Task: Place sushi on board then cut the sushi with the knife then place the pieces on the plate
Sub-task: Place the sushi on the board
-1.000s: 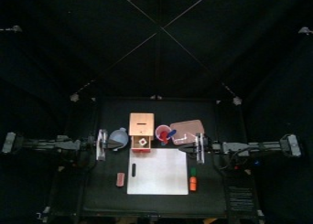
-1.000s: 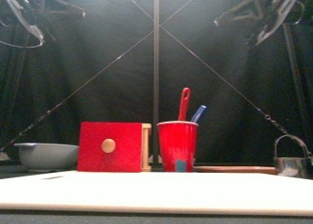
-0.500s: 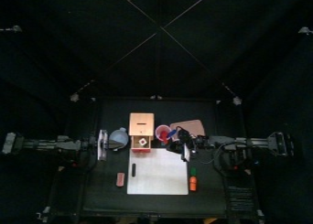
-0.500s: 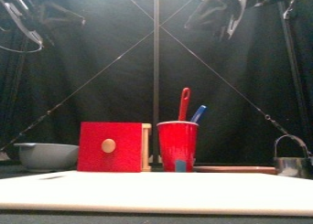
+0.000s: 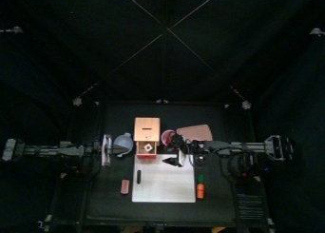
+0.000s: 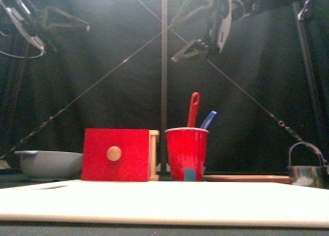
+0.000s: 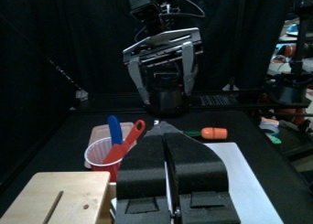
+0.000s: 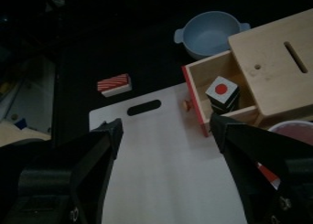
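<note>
Black table (image 5: 106, 204): one board (image 5: 165, 181), two knives (image 6: 194, 107)

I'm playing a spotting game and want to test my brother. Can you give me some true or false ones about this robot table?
1. The sushi roll sits in the open drawer of the wooden box. True.
2. The right tool is holding the blue knife. False: that tool is open and empty, and the blue knife stands in the red cup with the red knife.
3. The left tool is shut. True.
4. The bowl is pink. False: it is blue-grey; the pink thing is the flat tray.
</note>
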`<state>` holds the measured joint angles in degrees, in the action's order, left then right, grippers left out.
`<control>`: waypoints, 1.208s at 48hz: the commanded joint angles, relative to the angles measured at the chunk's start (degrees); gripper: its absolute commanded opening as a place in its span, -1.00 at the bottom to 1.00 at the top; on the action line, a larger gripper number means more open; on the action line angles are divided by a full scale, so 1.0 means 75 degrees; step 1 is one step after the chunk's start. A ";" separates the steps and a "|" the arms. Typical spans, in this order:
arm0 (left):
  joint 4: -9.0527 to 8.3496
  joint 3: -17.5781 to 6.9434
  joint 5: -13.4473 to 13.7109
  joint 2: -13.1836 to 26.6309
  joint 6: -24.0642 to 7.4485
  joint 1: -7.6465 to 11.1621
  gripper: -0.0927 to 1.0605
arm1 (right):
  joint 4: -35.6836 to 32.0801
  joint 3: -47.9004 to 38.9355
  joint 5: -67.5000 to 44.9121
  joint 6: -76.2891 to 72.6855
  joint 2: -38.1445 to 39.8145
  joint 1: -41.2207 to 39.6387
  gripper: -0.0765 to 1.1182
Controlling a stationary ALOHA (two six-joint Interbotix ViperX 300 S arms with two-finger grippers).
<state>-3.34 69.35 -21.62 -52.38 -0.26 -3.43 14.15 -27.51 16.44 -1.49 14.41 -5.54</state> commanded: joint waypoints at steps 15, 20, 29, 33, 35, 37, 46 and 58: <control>0.0023 0.0012 -0.0035 0.0035 0.0023 -0.0152 -0.79 | -0.1488 0.2566 0.2707 -0.0445 -0.1395 -0.0059 0.86; 0.0047 0.0035 -0.0035 0.0035 0.0023 -0.0211 -0.79 | -0.2555 0.3352 0.3715 -0.1371 -0.1887 -0.0070 0.85; 0.0199 0.0141 -0.0035 0.0047 0.0023 -0.0270 -0.79 | -0.4406 0.4277 0.4910 -0.3059 -0.2684 0.0258 0.85; 0.0246 0.0188 -0.0035 0.0035 0.0012 -0.0328 -0.79 | -0.4781 0.4547 0.4934 -0.3656 -0.3012 0.0504 0.85; 0.0246 0.0199 -0.0035 0.0035 0.0012 -0.0363 -0.79 | -0.4922 0.4664 0.4934 -0.3961 -0.3176 0.0586 0.85; 0.0246 0.0211 -0.0035 0.0035 0.0012 -0.0434 -0.79 | -0.4992 0.4746 0.4969 -0.4254 -0.3352 0.0633 0.85; 0.0246 0.0363 0.0105 -0.0023 0.0012 -0.0996 -0.79 | -0.5074 0.4957 0.4945 -0.5543 -0.4008 0.0645 0.85; 0.0434 0.0504 0.0270 -0.0047 0.0012 -0.1535 -0.79 | -0.5262 0.5484 0.5309 -0.6867 -0.4477 0.0621 0.85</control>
<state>-0.26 73.92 -19.34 -52.91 -0.09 -14.59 -24.70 11.16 55.11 -51.68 -20.04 -0.70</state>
